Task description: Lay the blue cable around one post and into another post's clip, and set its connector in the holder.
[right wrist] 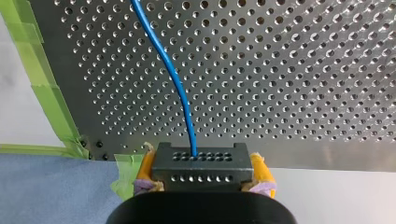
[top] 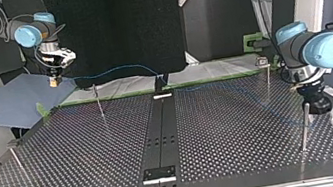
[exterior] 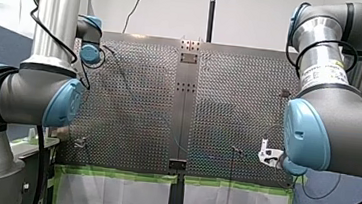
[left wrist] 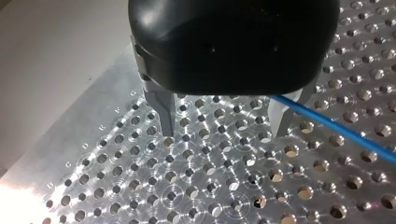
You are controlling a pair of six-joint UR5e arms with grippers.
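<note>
Engraved along the edge of the perforated table (left wrist: 210,186), in the left wrist view: a row of single capital letters (left wrist: 84,145), one beside each line of holes. Set out to the side of my left gripper (left wrist: 224,135), between its metal finger and the table's rim. Readable from the near end as B, C, D. Farther along, probably E, F, G, though less clear.

On the silver tube of my right arm (exterior: 338,117), at the right of the front view: a white label (exterior: 325,70) with several lines of dark print. Too small to read, with no word or number to make out.
</note>
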